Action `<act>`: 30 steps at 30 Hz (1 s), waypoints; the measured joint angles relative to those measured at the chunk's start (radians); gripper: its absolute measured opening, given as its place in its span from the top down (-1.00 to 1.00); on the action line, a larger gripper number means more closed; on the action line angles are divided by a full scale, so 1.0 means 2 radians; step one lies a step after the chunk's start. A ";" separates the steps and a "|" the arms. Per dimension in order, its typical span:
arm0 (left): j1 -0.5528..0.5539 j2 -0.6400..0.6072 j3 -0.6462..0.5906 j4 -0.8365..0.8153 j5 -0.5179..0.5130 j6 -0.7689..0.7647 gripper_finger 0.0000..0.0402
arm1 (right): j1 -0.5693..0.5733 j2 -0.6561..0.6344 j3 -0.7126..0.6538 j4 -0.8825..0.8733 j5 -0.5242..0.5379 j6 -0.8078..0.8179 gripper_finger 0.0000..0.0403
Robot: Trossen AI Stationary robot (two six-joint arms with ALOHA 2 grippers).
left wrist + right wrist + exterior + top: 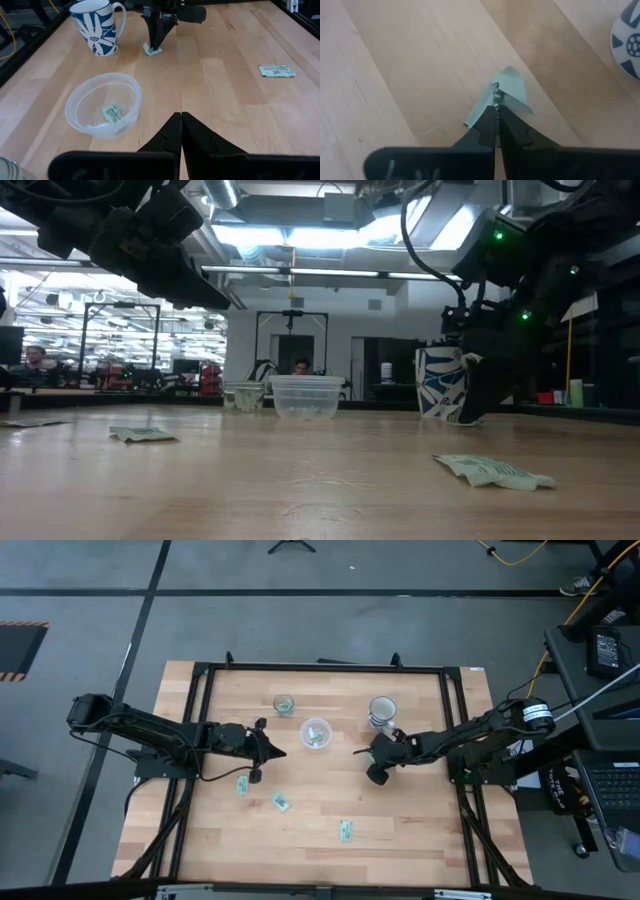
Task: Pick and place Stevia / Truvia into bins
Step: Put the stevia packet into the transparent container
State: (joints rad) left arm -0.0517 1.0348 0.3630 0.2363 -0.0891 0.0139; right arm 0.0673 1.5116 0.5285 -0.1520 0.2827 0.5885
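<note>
Stevia sachet in hand: we see one pale green sachet (507, 92) pinched at its edge by the right pincer (496, 107), fingertips together on the paper, down at the tabletop (400, 820) just beside the blue-and-white mug (97, 26).
Other sachets: three lie loose on the nearer half of the tabletop, one (242, 785) close under the left arm, one (281, 803) a little further along, one (345, 830) nearest the front edge.
Bins: the wide translucent bin (104, 104) sits mid-table between the arms and already holds one sachet (112, 113); the small clear bin (284, 704) stands near it, toward the far left, and holds a pale green sachet too.
Left pincer: the left pincer (180, 125) has its fingers closed on nothing, hovering over the tabletop beside the wide bin.
Step in hand: we judge this the grasp of the sachet by the mug, with the lift not yet made.
Next move: we think it calls for a clean lift without losing the thin edge grip, then a carry clear of the mug to above the wide bin before letting go.
</note>
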 joint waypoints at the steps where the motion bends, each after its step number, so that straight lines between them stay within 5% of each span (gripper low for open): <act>1: 0.000 0.000 0.000 0.000 0.000 0.000 0.98 | 0.000 0.000 0.000 0.000 -0.003 -0.002 0.95; 11: 0.000 0.000 0.000 0.000 0.000 0.000 0.98 | 0.001 -0.014 -0.001 0.013 -0.033 -0.031 0.98; 30: 0.000 0.000 0.000 0.000 0.000 0.000 0.98 | 0.002 -0.159 -0.002 -0.024 -0.035 -0.065 1.00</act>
State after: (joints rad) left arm -0.0513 1.0351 0.3634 0.2359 -0.0889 0.0141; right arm 0.0715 1.1930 0.5247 -0.2007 0.2120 0.4591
